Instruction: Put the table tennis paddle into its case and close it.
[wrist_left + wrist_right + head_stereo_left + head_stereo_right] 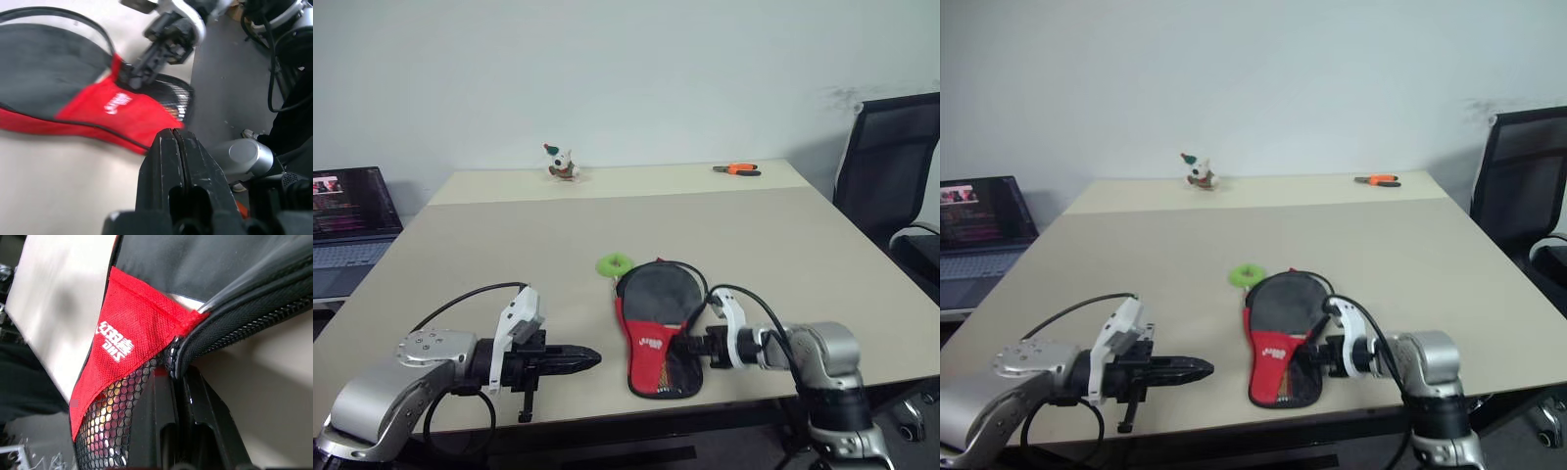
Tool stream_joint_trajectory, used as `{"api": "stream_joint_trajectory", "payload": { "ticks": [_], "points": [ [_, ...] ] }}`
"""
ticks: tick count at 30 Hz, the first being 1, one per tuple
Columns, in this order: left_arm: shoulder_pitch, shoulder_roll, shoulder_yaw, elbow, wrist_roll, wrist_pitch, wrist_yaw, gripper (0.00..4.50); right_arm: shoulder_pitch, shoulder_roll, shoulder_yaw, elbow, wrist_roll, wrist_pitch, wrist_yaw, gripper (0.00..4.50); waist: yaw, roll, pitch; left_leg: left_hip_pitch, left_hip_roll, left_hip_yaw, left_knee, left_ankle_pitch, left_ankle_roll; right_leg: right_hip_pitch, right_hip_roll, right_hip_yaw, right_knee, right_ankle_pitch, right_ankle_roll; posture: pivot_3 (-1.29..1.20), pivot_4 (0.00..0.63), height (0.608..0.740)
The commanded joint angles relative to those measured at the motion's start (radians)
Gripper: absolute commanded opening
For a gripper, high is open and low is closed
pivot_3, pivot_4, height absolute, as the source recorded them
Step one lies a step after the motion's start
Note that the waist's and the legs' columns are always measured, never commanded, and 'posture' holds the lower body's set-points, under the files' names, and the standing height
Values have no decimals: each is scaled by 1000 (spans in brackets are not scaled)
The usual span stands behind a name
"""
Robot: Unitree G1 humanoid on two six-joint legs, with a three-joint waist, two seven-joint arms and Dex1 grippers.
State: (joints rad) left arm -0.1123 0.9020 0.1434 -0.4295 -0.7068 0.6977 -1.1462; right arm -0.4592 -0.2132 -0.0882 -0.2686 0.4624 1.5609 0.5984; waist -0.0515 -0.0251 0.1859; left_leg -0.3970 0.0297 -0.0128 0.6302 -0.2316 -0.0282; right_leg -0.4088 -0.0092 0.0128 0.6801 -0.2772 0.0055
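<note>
On table, black-and-red mesh-pocketed case (653, 318) lies flat.

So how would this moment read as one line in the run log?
case: on table near front edge, looks unzipped | right tool: shut at case's zipper edge | left tool: shut, beside case, apart | paddle: cannot tell

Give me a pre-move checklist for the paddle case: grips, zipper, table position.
1. Right gripper pinching the rim zipper of the case: ok, shut at the zipper track.
2. Left gripper clear of the case: ok, shut, empty, apart from it over the table.
3. Paddle inside the case: cannot tell, fabric hides the contents.
4. Zipper fully closed: not ok, the rim stands away from the grey panel.
5. Case fully on the table: ok, narrow end lies just inside the near edge.
6. Green ring clear of the case: ok, just beyond its round end.
</note>
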Motion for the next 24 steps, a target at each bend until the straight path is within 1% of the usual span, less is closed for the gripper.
{"api": "stream_joint_trajectory", "payload": {
  "ticks": [1, 6, 11, 15, 17, 18, 19, 23, 24],
  "points": [
    [0, 18, 15, -32, -24, 0, -11, 0, 35, -27, 20, -42, 69, 54, -25, 18, 0, 0, 0, 0, 0, 0, 0, 0, 0, 0, 0, 0, 0, 0, 0, 0, 150, 740],
    [4, 20, 12, -26, -18, -5, -13, 0, 49, -63, 13, -51, 125, 54, -67, 18, 3, 0, 0, 0, 0, 0, 0, 0, 0, 0, 0, 0, 0, 0, 0, 0, 150, 740],
    [19, 14, 9, -37, -16, -9, -5, 0, 28, -32, -12, -20, 138, 54, -127, 18, 3, 0, 0, 0, 0, 0, 0, 0, 0, 0, 0, 0, 0, 0, 0, 0, 150, 740],
    [27, 10, 12, -38, -11, -16, 4, 0, 12, 3, -69, 1, 148, 54, -184, 18, 3, -2, -1, 1, 0, 0, 0, 0, 0, 0, 1, 0, 0, 0, 0, 0, 150, 740],
    [35, 8, 13, -38, -6, -23, 7, 0, 2, 23, -102, 3, 157, 54, -215, 514, 2, -2, -1, 1, 0, 0, 0, 0, 0, 0, 1, 0, 1, 0, 0, 0, 150, 740],
    [39, 6, 13, -38, -4, -27, 10, 0, -4, 29, -114, -1, 163, 54, -227, 675, 2, -2, -1, 1, 0, 0, 0, 0, 0, 0, 1, 0, 1, 0, 0, 0, 150, 740],
    [42, 4, 14, -39, -3, -29, 14, 0, -11, 36, -130, -5, 166, 54, -242, 970, 2, -2, -1, 1, 0, 0, 0, 0, 0, 0, 1, 0, 1, 0, 0, 0, 150, 740],
    [55, -6, 16, -39, 0, -41, 26, 0, -37, 21, -173, -35, 201, 54, -277, 2380, 4, -2, -1, 1, 0, 0, 0, 0, 0, 0, 1, 0, 1, 0, 0, 0, 150, 740],
    [57, -8, 17, -37, 1, -44, 28, 0, -42, 10, -177, -43, 216, 54, -280, 2675, 4, -2, -1, 0, 0, 0, 0, 0, 0, 0, 1, 0, 1, 0, 0, 0, 150, 740]
  ]
}}
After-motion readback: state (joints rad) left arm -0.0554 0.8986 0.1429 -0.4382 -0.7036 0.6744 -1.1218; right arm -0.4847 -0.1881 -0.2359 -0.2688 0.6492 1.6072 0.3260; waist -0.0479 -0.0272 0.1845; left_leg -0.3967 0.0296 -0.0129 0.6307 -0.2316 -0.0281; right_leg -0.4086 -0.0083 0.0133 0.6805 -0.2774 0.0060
